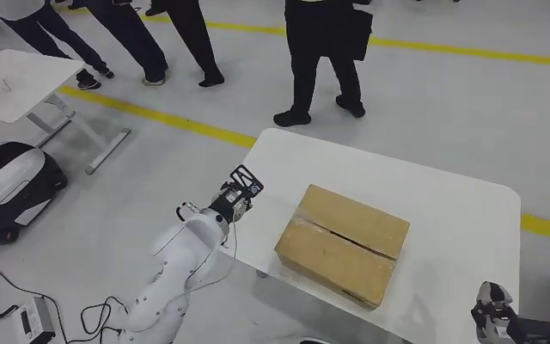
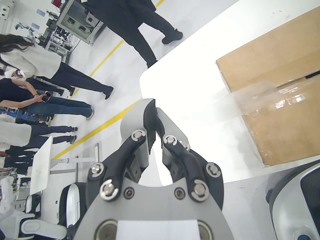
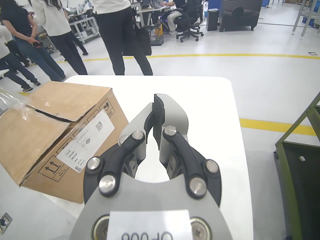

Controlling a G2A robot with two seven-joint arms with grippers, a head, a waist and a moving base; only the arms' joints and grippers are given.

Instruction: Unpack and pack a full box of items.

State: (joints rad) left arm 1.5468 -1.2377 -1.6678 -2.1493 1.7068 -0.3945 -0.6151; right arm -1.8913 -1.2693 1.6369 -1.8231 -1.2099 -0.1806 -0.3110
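A closed cardboard box (image 1: 344,245) sat on the white tabletop (image 1: 447,185), with both tools pinched shut, the left one pulling the end of the box's clear tape and the right one holding nothing.
The box lay askew to the tabletop's edges, its top flaps meeting along a dark slit under clear tape (image 2: 252,98) that stretched past one end. The left tool (image 2: 153,106) hovered off that taped end, over the tabletop's rim, and the right tool (image 3: 156,101) stood off the opposite end, which bore a white label (image 3: 85,143). Beyond the box, pale floor carried yellow lines (image 1: 172,120). A second white table (image 1: 26,82) and a desk with office chairs (image 3: 187,23) stood farther off.
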